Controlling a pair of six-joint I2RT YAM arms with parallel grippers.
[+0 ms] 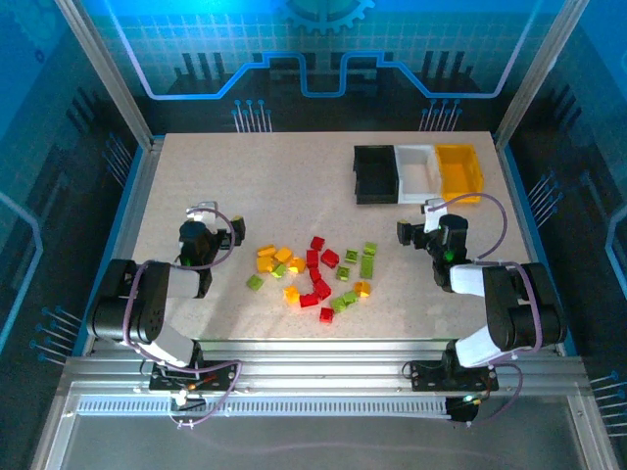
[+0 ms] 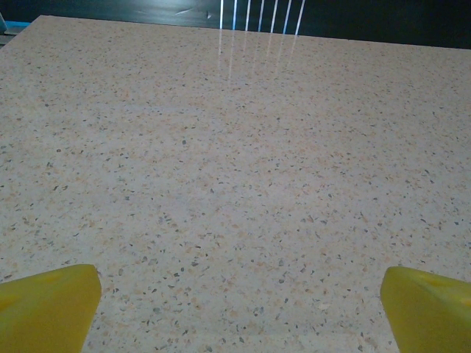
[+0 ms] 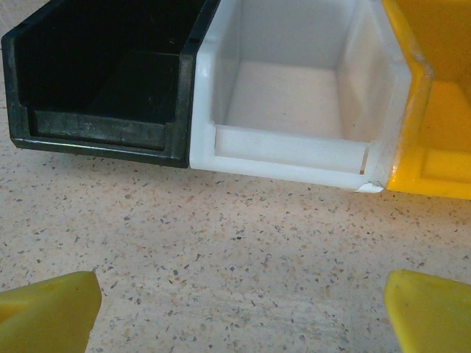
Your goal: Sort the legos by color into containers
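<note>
Several legos [image 1: 315, 274] in red, lime green and orange-yellow lie scattered on the table between the two arms. Three containers stand in a row at the back right: black [image 1: 375, 174], white [image 1: 418, 170] and yellow [image 1: 458, 168]. All three look empty. My left gripper [image 1: 216, 223] rests open at the left, over bare table [image 2: 235, 184], with nothing between its yellow fingertips [image 2: 48, 305]. My right gripper [image 1: 426, 220] stands open just in front of the bins, facing the black bin [image 3: 103, 81], the white bin [image 3: 294, 95] and the yellow bin [image 3: 434, 110]. Nothing lies between its fingertips [image 3: 427, 309].
The speckled table [image 1: 245, 186] has open room at the back left and in front of the bins. Metal frame posts and blue walls bound the table on all sides.
</note>
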